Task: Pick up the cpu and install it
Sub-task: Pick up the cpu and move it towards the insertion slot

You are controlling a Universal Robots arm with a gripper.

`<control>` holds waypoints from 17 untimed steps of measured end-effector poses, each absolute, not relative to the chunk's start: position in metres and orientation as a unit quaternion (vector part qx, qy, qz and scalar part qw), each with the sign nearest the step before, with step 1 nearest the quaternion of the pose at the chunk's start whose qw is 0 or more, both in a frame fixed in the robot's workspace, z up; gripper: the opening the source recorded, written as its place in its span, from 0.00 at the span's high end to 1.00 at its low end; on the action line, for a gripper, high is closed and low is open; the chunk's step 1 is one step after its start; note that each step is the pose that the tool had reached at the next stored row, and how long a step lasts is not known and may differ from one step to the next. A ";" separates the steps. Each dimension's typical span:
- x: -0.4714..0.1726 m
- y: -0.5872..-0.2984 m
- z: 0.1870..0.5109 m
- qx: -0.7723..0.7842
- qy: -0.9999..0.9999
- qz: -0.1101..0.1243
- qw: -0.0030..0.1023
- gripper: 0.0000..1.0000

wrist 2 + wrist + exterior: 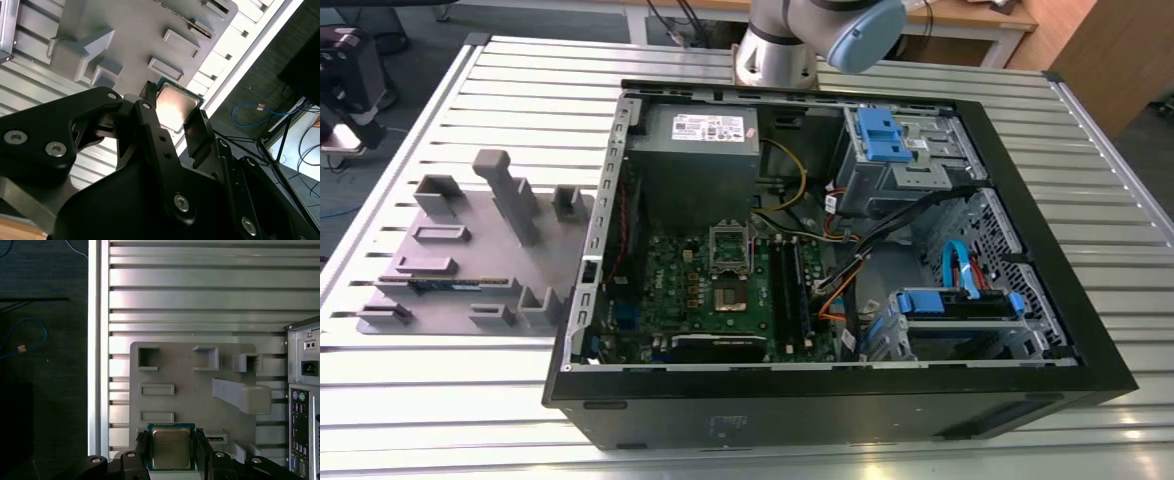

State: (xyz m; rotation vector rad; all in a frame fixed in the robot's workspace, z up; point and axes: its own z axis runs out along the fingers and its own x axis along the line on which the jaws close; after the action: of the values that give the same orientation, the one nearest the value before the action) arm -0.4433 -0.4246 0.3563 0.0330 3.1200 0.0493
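The gripper [171, 452] has its fingers [141, 446] clamped on the cpu [171, 448], one on each of two opposite edges. The silvery lid and the thin green border of the chip show between them in both wrist views. The cpu hangs in the air, well above the grey parts fixture [185, 405] that lies on the slatted metal desk [454, 400]. In the first wrist view it sits over the edge of that fixture, flat, with its lid turned toward the camera.

The picking-up step looks done, since the chip appears clear of the fixture's pockets and carried only by the fingers. The installing step has not been done. In the exterior view the open computer case [854, 405] lies beside the fixture, on the exterior view's right. Its green motherboard [680, 290] lies face up, with the socket [735, 292] near its middle. The socket's lid is raised.

As a judgement, installing calls for bringing the chip level over the socket, squaring its edges to the frame, and lowering it without tilt. The grip is on edges only, so a skewed descent could catch a corner.
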 end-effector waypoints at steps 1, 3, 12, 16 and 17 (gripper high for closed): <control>-0.441 -0.425 0.356 0.011 1.000 0.016 0.011 0.53; -0.437 -0.425 0.356 0.011 1.000 0.016 0.011 0.53; -0.413 -0.425 0.356 0.011 1.000 0.016 0.010 0.53; -0.401 -0.425 0.356 0.011 1.000 0.016 0.010 0.53; -0.398 -0.425 0.356 0.011 1.000 0.016 0.010 0.53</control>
State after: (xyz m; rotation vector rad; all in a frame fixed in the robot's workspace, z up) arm -0.3978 -0.4246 0.3562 0.0330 3.1203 0.0494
